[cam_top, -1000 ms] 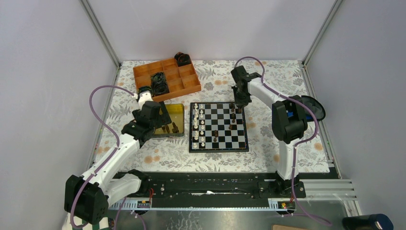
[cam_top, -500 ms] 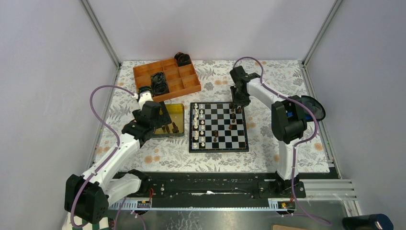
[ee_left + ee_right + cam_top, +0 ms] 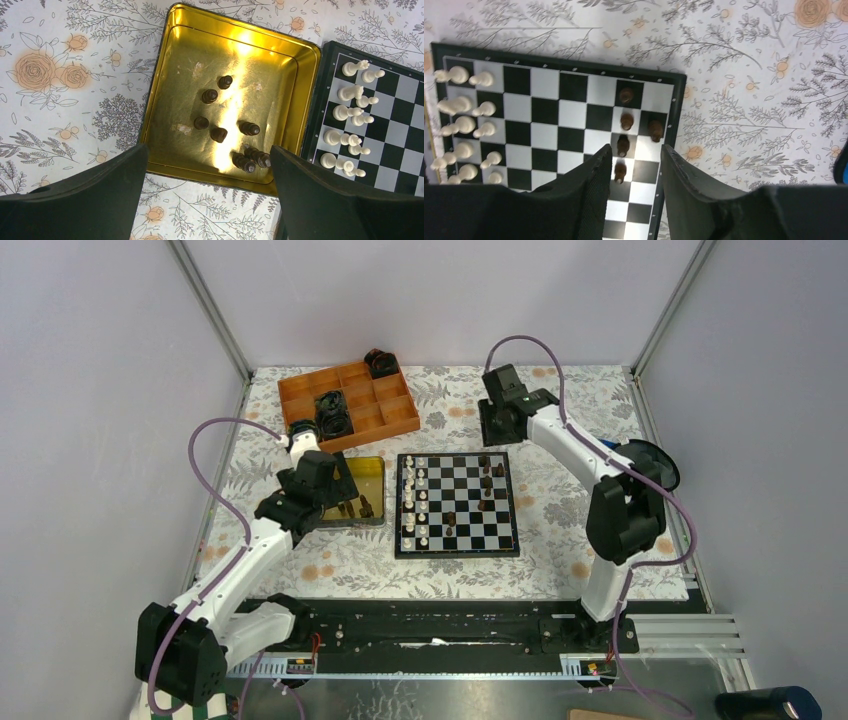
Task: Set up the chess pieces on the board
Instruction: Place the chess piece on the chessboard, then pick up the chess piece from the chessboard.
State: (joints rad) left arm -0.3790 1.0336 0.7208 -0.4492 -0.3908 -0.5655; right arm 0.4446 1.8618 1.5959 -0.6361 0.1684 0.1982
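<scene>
Left gripper hangs over the gold tin, fingers spread wide, nothing between them. Loose dark pieces are scattered inside the tin, which sits right against the board. White pieces line the board's left side. Right gripper hovers above the far right corner, fingers slightly apart and seemingly empty, partly hiding the placed dark pieces. Behind the tin is an orange tray holding black coils.

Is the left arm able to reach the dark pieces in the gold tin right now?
Probably yes. The left gripper hangs open above the uncovered gold tin, with the dark pieces in plain view between its fingers. Two pieces lying close together may be awkward.
</scene>
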